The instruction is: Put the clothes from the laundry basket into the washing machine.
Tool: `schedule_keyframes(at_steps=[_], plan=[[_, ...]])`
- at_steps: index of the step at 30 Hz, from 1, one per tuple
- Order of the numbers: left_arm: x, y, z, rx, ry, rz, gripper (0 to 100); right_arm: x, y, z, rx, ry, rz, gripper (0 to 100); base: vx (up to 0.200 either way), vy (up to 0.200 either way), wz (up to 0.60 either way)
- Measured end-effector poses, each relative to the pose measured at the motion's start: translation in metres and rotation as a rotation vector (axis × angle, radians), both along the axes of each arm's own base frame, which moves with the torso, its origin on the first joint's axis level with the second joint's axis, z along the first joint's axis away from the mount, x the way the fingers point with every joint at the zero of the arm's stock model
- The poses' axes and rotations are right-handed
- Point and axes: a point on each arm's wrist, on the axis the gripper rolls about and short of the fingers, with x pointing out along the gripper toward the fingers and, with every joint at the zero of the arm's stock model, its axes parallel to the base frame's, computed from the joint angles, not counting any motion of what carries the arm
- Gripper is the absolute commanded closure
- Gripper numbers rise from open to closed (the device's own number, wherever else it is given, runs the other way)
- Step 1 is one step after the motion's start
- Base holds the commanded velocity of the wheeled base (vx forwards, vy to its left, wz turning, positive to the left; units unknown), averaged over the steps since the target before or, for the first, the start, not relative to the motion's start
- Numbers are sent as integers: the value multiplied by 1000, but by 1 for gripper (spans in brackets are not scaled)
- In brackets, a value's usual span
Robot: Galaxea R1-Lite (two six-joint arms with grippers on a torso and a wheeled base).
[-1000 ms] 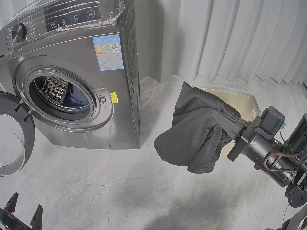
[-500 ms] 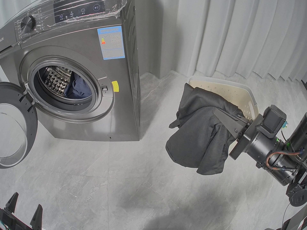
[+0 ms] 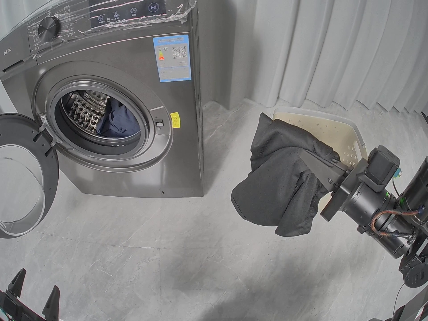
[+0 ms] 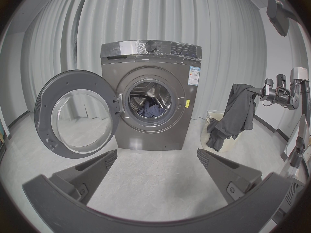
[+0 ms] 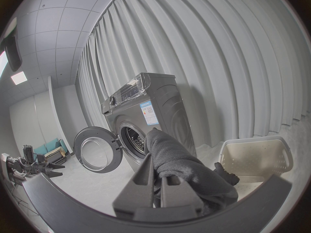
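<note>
Since a second ago the whole head view has swung, so the washer sits further right in frame. That is the camera moving, not the things. Your right gripper is clamped on a fold of a dark garment, which hangs in the air in front of the basket, well apart from the washer. Your left gripper waits low, fingers spread wide and empty.

The door stands open to the left of the drum, where a blue cloth already lies.

Judged risks:
- Only a fold is pinched, so a quick swing could shake the garment loose.
- The long lower end hangs by the basket, and I cannot tell whether it is free. It may drag the basket, or sweep the floor.
- At the drum, trailing cloth could catch on the rim and spill out.
</note>
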Motion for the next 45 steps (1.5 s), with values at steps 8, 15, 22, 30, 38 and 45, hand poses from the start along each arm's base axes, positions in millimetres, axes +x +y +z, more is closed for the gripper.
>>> schedule_keyframes(at_steps=[8,15,22,30,38,45], plan=[[0,0,0,0,1,0,0,0,-1,-1,-4,0,-3,100,0,200,0],[0,0,0,0,1,0,0,0,-1,1,0,-4,-2,100,0,29,0],[0,0,0,0,0,0,0,1,-2,1,0,-3,-7,100,-114,0,0],[0,0,0,-1,0,0,0,1,-2,0,-2,1,-8,100,-50,0,0],[0,0,0,-1,1,0,0,1,-2,-1,-3,3,-7,100,0,125,0],[0,0,0,0,1,1,0,2,-3,-1,-3,5,-11,100,0,200,0]])
